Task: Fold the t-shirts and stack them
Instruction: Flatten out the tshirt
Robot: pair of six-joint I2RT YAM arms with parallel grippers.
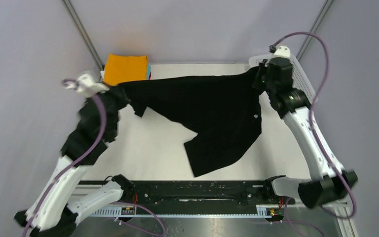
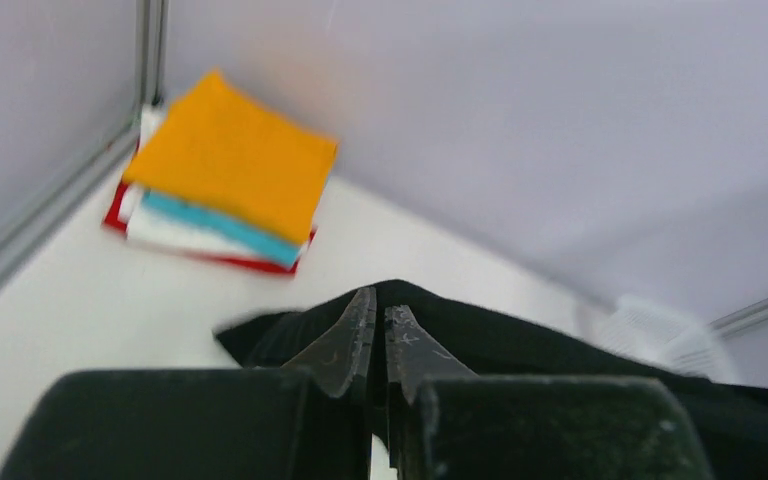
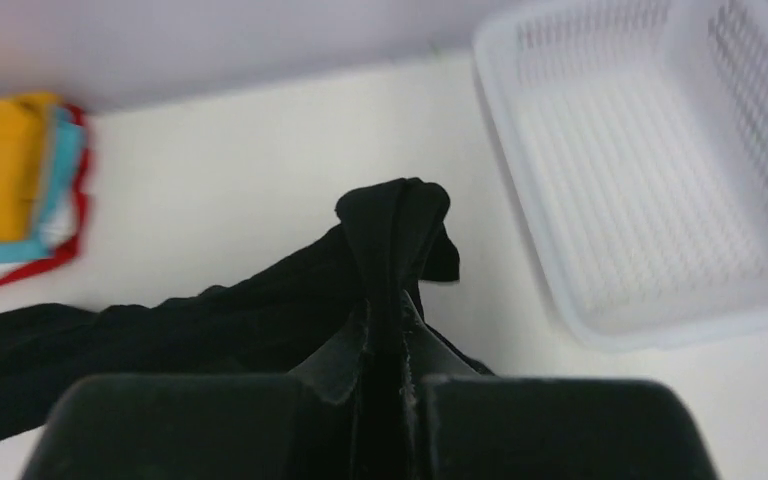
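The large black t-shirt [image 1: 212, 113] hangs stretched in the air between both arms, its lower part drooping over the table. My left gripper [image 1: 119, 89] is shut on its left edge; in the left wrist view [image 2: 380, 312] the black cloth [image 2: 560, 345] runs off to the right. My right gripper [image 1: 257, 74] is shut on its right edge, and a bunch of black cloth [image 3: 395, 235] sticks up between the fingers [image 3: 385, 315]. A stack of folded shirts lies at the far left, orange [image 1: 125, 68] on top, with turquoise [image 2: 225, 228], white and red [image 2: 250, 264] beneath.
A white plastic mesh basket [image 3: 640, 170] stands at the far right of the table [image 1: 143, 143], partly behind my right arm [image 1: 306, 131] in the top view. Metal frame posts and grey walls surround the table.
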